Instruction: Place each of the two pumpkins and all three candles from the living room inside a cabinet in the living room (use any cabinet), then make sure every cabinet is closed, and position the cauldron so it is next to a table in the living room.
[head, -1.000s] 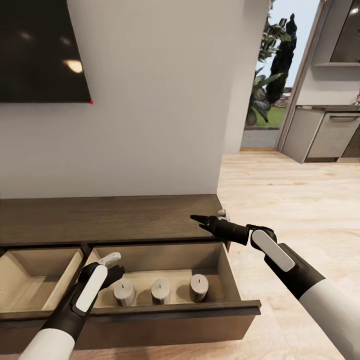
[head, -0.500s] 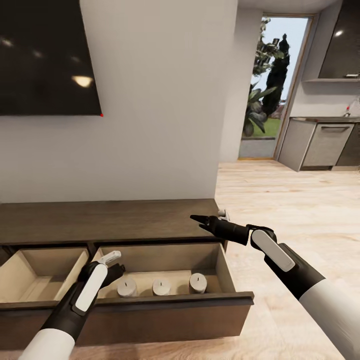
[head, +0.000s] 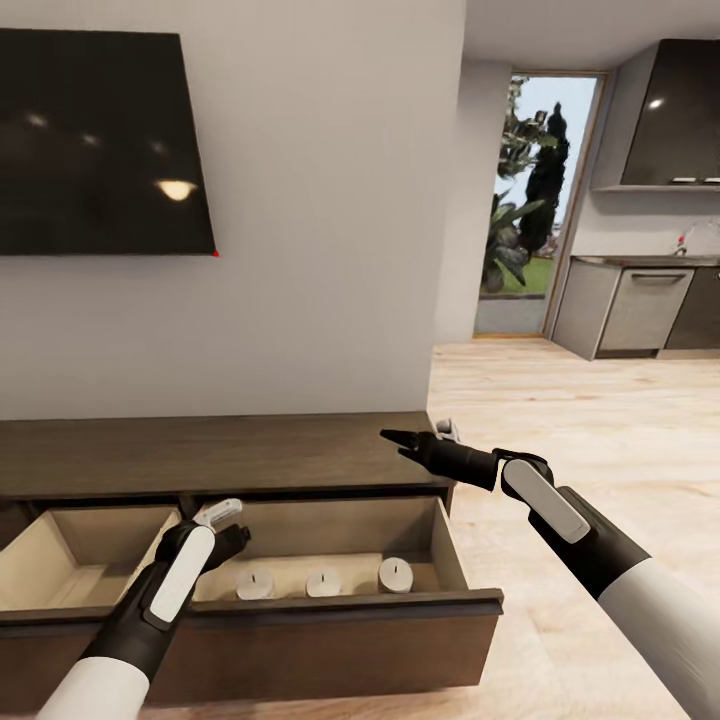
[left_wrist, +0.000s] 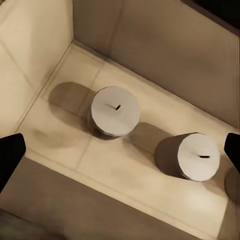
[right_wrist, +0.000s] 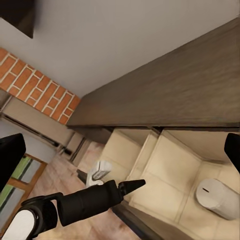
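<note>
**Candles stowed, drawers open**

All three candles (head: 324, 582) stand in a row inside the cabinet's (head: 220, 455) open right drawer (head: 330, 605). The left gripper (head: 232, 528) hovers above that drawer's left end, fingers spread wide and empty. The right gripper (head: 398, 440) hangs over the cabinet's right end; its opening cannot be told. Next likely: fetch the pumpkins, then push both drawers shut. Above the cabinet hangs a dark television (head: 100, 140); pale wood flooring (head: 560, 400) runs right of it toward a kitchen.
</note>
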